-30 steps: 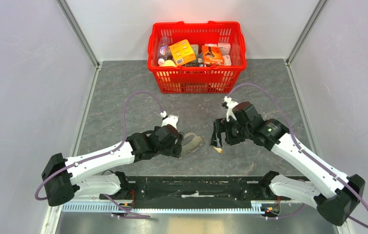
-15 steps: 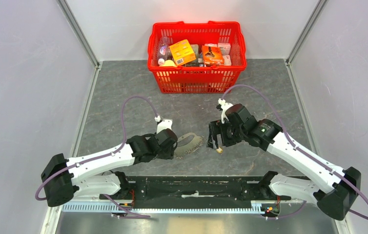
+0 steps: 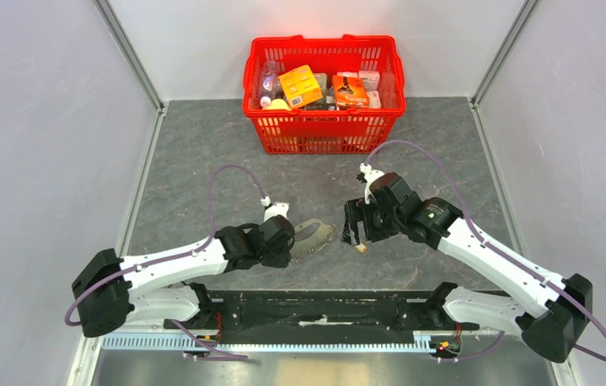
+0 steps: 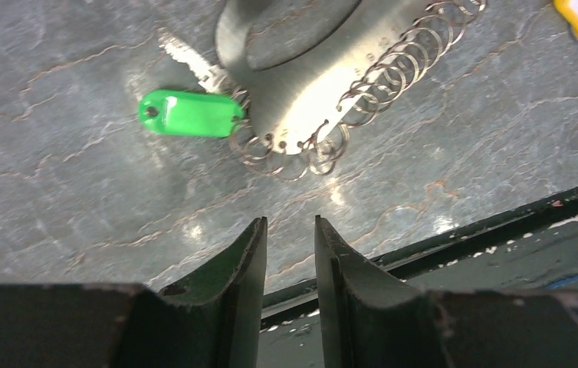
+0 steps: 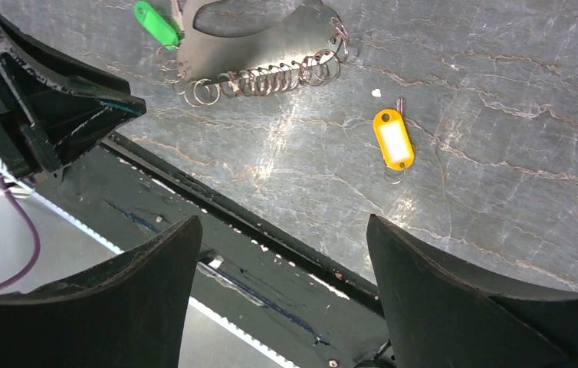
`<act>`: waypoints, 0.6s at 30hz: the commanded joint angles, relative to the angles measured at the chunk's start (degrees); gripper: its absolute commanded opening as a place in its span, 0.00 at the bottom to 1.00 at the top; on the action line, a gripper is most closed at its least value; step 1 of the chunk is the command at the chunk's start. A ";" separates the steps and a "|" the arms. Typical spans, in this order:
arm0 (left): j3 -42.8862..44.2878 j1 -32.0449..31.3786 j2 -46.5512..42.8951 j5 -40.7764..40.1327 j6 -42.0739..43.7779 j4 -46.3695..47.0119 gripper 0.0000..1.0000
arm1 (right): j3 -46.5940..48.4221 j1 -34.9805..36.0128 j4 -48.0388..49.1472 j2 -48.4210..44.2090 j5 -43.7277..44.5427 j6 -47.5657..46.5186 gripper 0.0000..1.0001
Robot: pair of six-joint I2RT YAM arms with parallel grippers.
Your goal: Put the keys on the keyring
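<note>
**Keys on the keyring: at best half done, both hands empty**

The left hand (image 4: 290,226) hangs just near of the keyring (image 4: 318,75), its fingers almost together with a thin gap and nothing between them. The green key (image 4: 190,113) lies on the worktop (image 4: 56,192) touching the keyring's left end; I cannot tell whether it is threaded on. The yellow key (image 5: 393,139) lies loose, right of the keyring and apart from it, so it at least remains to be done. The right hand (image 5: 284,222), spread wide, hovers right of the keyring, near that key.
</note>
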 commanded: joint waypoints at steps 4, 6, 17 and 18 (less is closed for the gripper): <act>4.27 -0.29 3.29 3.83 -0.83 6.34 0.36 | -1.81 0.19 7.27 4.77 2.28 -0.47 0.78; 4.11 -0.31 2.66 4.41 -1.27 7.41 0.36 | -1.56 0.21 8.27 6.62 1.99 -0.63 0.72; 2.77 -0.31 -1.06 5.14 -1.68 8.01 0.52 | 0.64 -0.71 15.06 16.46 5.36 -3.65 0.55; 2.35 -0.32 -1.72 5.21 -1.68 7.98 0.55 | 0.74 -1.02 15.84 17.16 5.17 -4.18 0.54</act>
